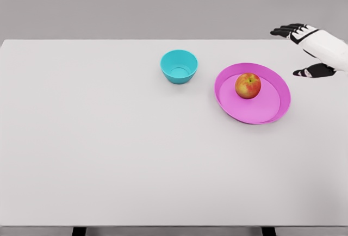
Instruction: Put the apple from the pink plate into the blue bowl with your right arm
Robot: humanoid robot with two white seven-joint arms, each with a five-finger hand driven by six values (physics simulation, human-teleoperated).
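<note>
A: Where is the apple [248, 85] sitting?

B: It is resting on the pink plate [272, 108], a little toward the far side of the dish. The blue bowl [179, 66] is standing just to the plate's left, near it but not touching, and it is looking empty.

A: And what is the right hand [304, 48] doing?

B: It is hanging over the counter's [109, 149] far right edge, well apart from the apple. Its dark fingers [283, 31] are spreading wide from the thumb below them, and it is holding nothing. I am judging that wide spread to be readiness for closing around a round fruit, with the approach coming in from the plate's right side.

A: Is the left arm showing?

B: No, it is not appearing at all.

A: So nothing of the task is done?

B: As things are lying, the apple is still waiting on its plate, so the reach looks like the step in hand.

A: The surroundings?

B: The counter is showing pale, matte and smooth, with two dark legs peeking out at the bottom edge. Behind it a plain grey wall is filling the background.
</note>
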